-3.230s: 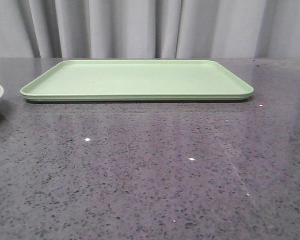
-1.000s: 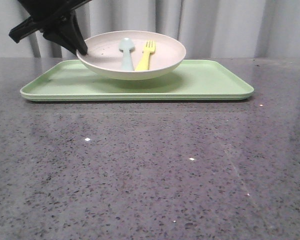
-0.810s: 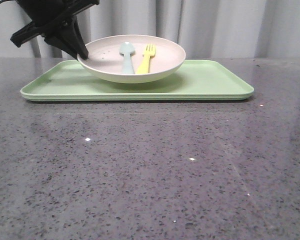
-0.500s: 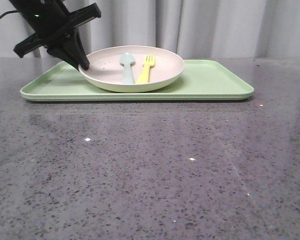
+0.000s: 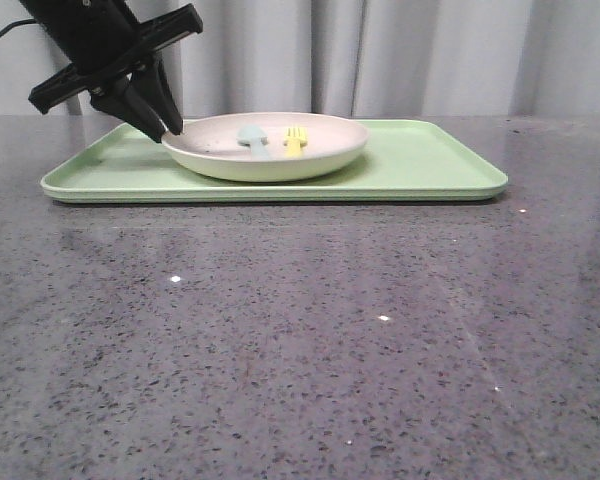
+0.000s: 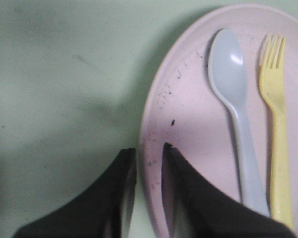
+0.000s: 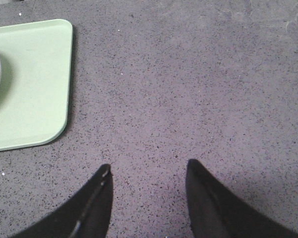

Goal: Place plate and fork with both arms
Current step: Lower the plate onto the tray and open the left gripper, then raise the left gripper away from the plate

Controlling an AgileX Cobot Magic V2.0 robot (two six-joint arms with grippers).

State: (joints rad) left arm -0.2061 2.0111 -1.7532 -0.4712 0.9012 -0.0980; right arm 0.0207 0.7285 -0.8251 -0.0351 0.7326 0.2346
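We are seeing the round cream-white plate (image 5: 265,147) sitting on the flat pale green tray (image 5: 420,160) — the left claw (image 5: 166,128) is pinching its rim. The small yellow plastic fork (image 6: 278,148) is lying inside, beside a pale blue spoon (image 6: 236,114). The right claw (image 7: 146,171) is hanging spread and empty above the speckled grey table (image 7: 198,89).

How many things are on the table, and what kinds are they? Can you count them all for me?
Trays: 1, the green tray
Plates: 1, the plate, sitting on the tray
Forks: 1, the yellow fork, in the plate
Spoons: 1, the pale blue spoon, in the plate beside the fork
Total: 4 things
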